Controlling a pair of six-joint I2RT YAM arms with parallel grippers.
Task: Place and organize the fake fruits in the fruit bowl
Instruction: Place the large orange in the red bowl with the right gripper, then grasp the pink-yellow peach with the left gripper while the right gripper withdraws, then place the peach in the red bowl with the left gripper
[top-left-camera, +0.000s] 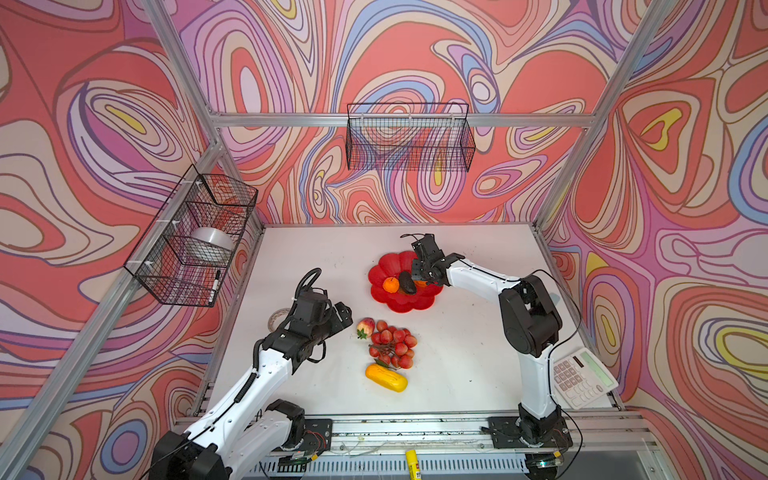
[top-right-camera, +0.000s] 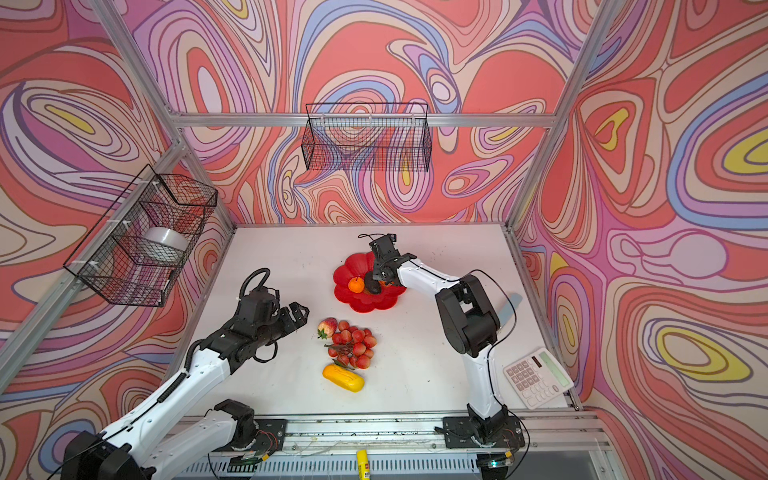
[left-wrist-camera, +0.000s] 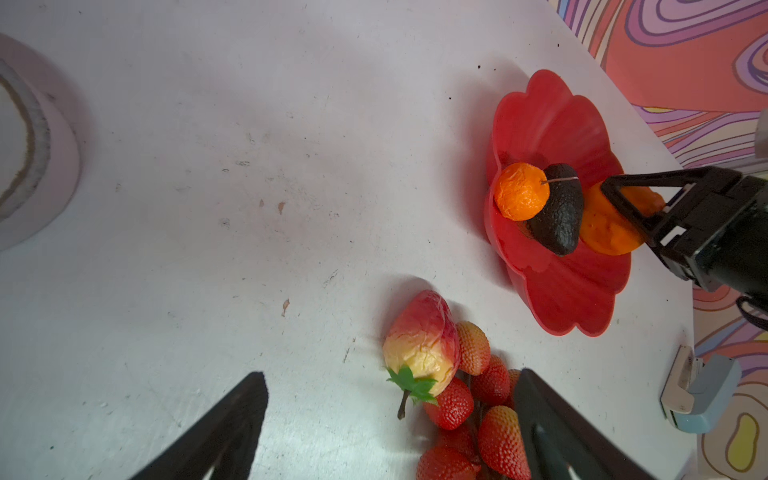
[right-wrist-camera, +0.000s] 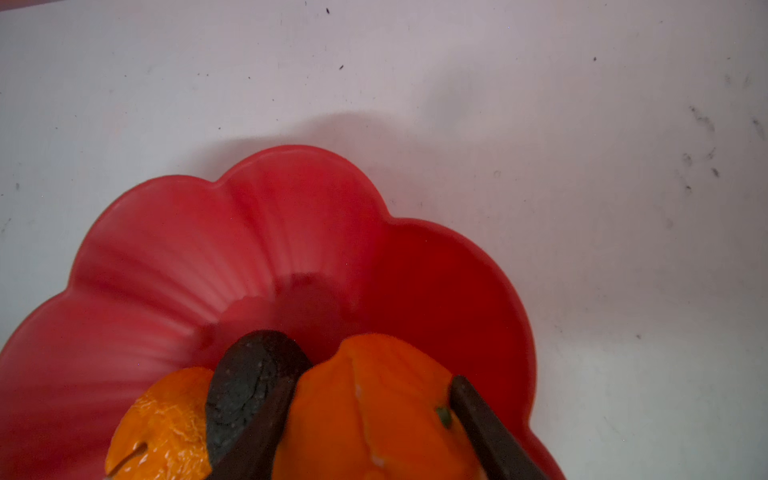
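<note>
Fruits are about half placed. Left jaws gape empty, just left of the red-and-yellow fruit, which lies on the worktop touching the berries; the yellow fruit sits nearer. Farther right, the bowl holds an orange and avocado. Right jaws straddle a second orange in the bowl; I cannot tell whether they grasp it.

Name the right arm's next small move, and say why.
Probably spread the right tool wider and lift away: its fingers flank the large orange plastic fruit, which already sits inside the scalloped red bowl beside the dark bumpy avocado.
</note>
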